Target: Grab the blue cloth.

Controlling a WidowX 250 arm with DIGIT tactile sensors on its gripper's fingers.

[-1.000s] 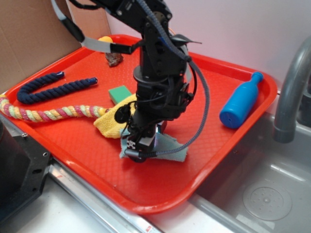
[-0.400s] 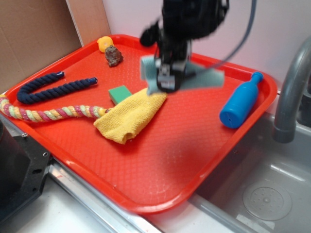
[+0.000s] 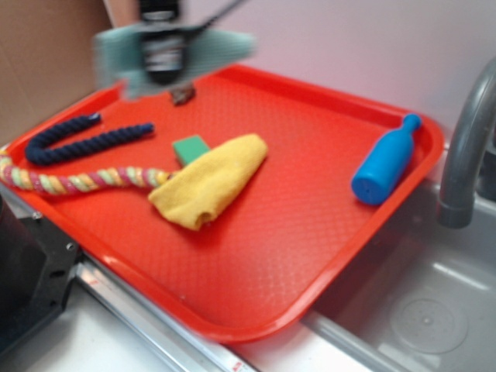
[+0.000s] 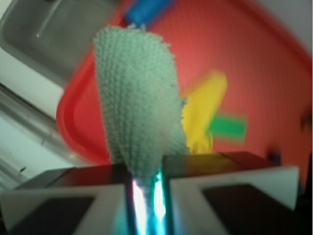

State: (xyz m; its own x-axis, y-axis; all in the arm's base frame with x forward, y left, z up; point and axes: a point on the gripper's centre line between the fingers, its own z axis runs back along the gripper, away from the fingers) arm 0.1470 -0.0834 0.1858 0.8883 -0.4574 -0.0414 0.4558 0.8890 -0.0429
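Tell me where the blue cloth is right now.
The blue cloth hangs pinched in the claw, lifted clear of the red tray, at the exterior view's upper left above the tray's far corner. The wrist view shows it clamped between the jaws.

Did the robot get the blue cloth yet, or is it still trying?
Yes, it got it. The gripper is shut on the blue cloth, and the cloth hangs in the air above the red tray. The yellow cloth lies on the tray. Nothing of the grab looks left to do.
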